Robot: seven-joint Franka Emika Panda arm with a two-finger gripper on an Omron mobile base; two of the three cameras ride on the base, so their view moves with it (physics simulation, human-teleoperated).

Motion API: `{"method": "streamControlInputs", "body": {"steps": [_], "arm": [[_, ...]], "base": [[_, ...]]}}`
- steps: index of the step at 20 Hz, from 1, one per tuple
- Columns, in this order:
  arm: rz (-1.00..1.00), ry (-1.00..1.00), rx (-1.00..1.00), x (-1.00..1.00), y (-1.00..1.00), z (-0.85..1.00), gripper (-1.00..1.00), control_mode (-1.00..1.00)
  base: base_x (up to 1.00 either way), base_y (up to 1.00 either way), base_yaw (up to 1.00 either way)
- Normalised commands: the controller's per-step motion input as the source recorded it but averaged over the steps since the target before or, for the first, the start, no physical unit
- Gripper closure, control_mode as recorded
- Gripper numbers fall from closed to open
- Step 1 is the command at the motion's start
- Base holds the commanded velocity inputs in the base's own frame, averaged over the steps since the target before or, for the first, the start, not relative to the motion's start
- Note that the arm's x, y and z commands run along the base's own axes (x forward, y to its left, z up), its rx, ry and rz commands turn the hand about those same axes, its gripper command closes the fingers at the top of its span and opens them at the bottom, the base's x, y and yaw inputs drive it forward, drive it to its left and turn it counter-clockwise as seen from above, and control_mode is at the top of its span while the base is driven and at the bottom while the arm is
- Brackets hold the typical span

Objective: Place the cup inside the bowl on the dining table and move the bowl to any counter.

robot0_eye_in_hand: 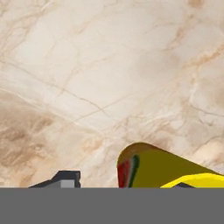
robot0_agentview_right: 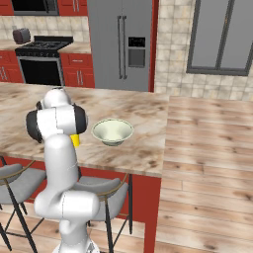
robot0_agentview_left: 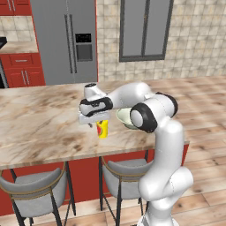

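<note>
Yellow and close under my hand camera, the cup [robot0_eye_in_hand: 166, 170] is standing on the veined marble tabletop [robot0_eye_in_hand: 96, 74], its red mark facing the one dark fingertip [robot0_eye_in_hand: 65, 178] I can see just left of it. From the left base view my gripper [robot0_agentview_left: 98, 123] is hanging directly over the cup [robot0_agentview_left: 103, 129] near the tabletop's near edge [robot0_agentview_left: 39, 132]. My jaws are straddling just one wall of it; whether they are pressing on it I cannot tell. Just to the right of the cup, the bowl [robot0_agentview_right: 112, 131] is sitting upright on the tabletop, apart from it. Grey stools [robot0_agentview_left: 37, 187] are standing below the near edge.
</note>
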Motion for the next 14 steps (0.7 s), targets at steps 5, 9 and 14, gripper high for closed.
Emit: {"method": "streamControlInputs", "body": {"steps": [5, 9, 14], "arm": [[0.01, 0.00, 0.00, 0.00, 0.00, 0.00, 1.00, -1.00], [0.04, 0.00, 0.00, -0.01, 0.01, 0.00, 1.00, -1.00], [0.00, 0.00, 0.00, -0.12, 0.00, 0.14, 1.00, -1.00]], "base": [[0.00, 0.00, 0.00], [0.00, 0.00, 0.00], [0.00, 0.00, 0.00]]}}
